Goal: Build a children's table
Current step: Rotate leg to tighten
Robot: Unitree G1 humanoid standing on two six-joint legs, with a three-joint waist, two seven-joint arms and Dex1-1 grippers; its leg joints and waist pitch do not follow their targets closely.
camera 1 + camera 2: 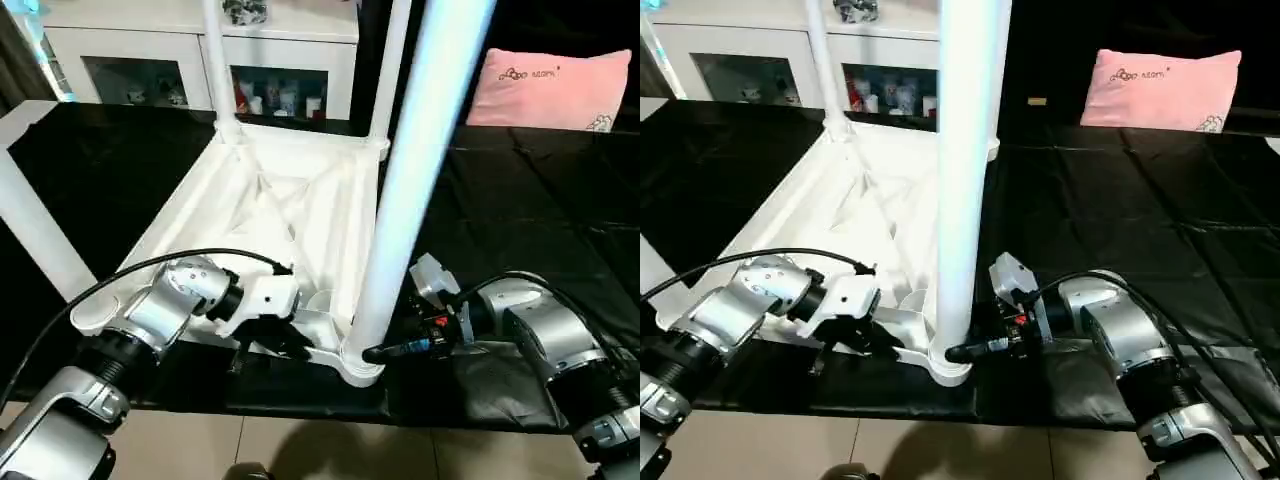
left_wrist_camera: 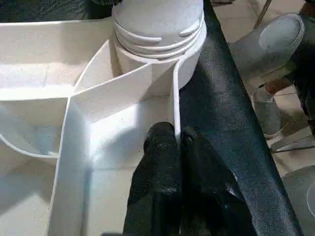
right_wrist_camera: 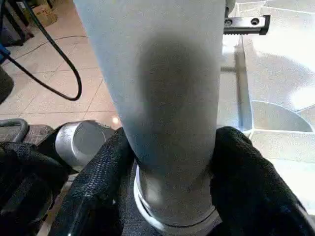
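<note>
The white tabletop [image 1: 290, 200] lies upside down on the black cloth, ribbed side up. Two white legs [image 1: 213, 60] [image 1: 392, 60] stand in its far corner sockets. A third leg [image 1: 420, 150] stands upright in the near right socket [image 1: 360, 365]. My right gripper [image 3: 172, 142] is shut on this leg just above its threaded base, one finger [image 3: 103, 182] on each side. My left gripper [image 2: 176, 140] is shut on the tabletop's thin front rim wall [image 2: 175, 98], close to that same socket [image 2: 157, 29]. Another white leg [image 1: 35, 230] slants at the left by the near left corner.
Black cloth [image 1: 540, 220] covers the work surface, whose front edge runs just below both grippers, with tiled floor [image 1: 300, 450] beyond it. A white glass-doored cabinet [image 1: 130, 60] stands behind. A pink pillow [image 1: 555, 90] lies at the back right. A black cable [image 1: 150, 265] arcs over my left forearm.
</note>
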